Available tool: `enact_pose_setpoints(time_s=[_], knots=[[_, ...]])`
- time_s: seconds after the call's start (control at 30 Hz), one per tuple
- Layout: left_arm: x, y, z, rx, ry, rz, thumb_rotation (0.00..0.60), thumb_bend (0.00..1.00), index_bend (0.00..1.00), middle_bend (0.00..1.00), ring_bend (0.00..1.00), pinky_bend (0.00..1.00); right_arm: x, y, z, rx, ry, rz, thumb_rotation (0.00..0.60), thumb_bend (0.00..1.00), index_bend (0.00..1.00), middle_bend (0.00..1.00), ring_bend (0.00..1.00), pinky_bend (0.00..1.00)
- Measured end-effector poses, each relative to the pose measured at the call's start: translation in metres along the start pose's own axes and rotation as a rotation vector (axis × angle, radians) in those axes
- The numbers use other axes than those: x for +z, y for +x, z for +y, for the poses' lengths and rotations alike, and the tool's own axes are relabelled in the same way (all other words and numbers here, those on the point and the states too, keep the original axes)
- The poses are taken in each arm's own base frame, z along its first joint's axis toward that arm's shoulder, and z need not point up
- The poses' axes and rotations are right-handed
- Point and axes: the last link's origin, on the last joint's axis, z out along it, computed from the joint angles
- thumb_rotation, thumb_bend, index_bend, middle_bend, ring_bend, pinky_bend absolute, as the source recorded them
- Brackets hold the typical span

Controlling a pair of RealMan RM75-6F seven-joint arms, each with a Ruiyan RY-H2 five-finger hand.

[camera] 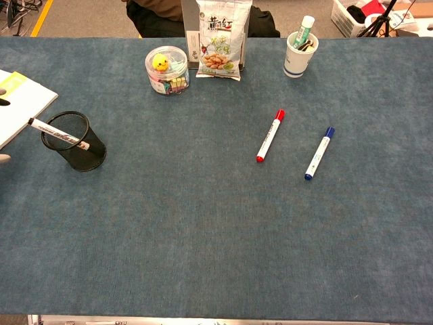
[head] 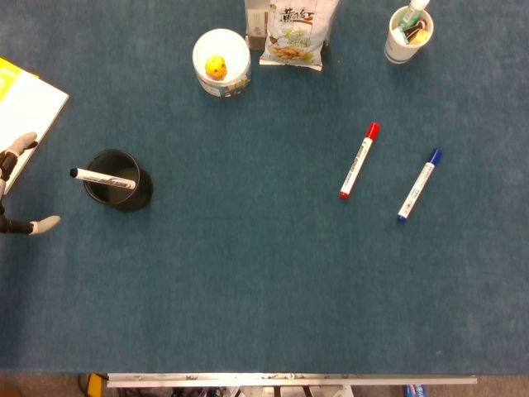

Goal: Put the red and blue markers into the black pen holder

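Observation:
The red marker (head: 358, 160) (camera: 270, 135) lies flat on the blue table cover right of centre. To its right, roughly parallel to it, lies the blue marker (head: 419, 184) (camera: 319, 153). The black mesh pen holder (head: 119, 179) (camera: 73, 141) stands at the left with a black-capped marker (head: 102, 178) (camera: 57, 134) leaning out of it. My left hand (head: 16, 190) shows only at the left edge, left of the holder, fingers spread with nothing between them. The right hand is out of both views.
A white and yellow notebook (head: 25, 116) (camera: 19, 105) lies at the far left. At the back stand a clear tub with a yellow duck (head: 221, 62) (camera: 166, 69), a snack bag (head: 291, 33) (camera: 219, 39) and a white cup of pens (head: 407, 33) (camera: 299, 53).

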Motion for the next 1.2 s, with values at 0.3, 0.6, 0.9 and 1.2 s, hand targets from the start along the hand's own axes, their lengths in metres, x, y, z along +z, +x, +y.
enact_pose_setpoints(time_s=[0.3, 0.6, 0.9, 1.2], knots=[[0.023, -0.026, -0.008, -0.071, -0.025, -0.132, 0.6, 0.12, 0.0, 0.09, 0.13, 0.18, -0.003, 0.002, 0.002, 0.003, -0.001, 0.005, 0.6, 0.2, 0.32, 0.36, 0.24, 0.26], [0.042, -0.046, -0.002, -0.158, -0.065, -0.159, 0.6, 0.12, 0.0, 0.09, 0.13, 0.18, -0.005, 0.004, 0.005, 0.002, -0.006, 0.009, 0.6, 0.2, 0.32, 0.36, 0.24, 0.26], [0.055, -0.056, 0.011, -0.232, -0.11, -0.177, 0.6, 0.12, 0.0, 0.09, 0.13, 0.18, -0.007, 0.005, 0.007, -0.003, -0.013, 0.011, 0.6, 0.2, 0.32, 0.37, 0.24, 0.26], [0.065, -0.067, 0.021, -0.283, -0.137, -0.191, 0.6, 0.12, 0.01, 0.12, 0.13, 0.18, -0.009, 0.005, 0.011, -0.006, -0.025, 0.014, 0.6, 0.2, 0.32, 0.37, 0.24, 0.26]])
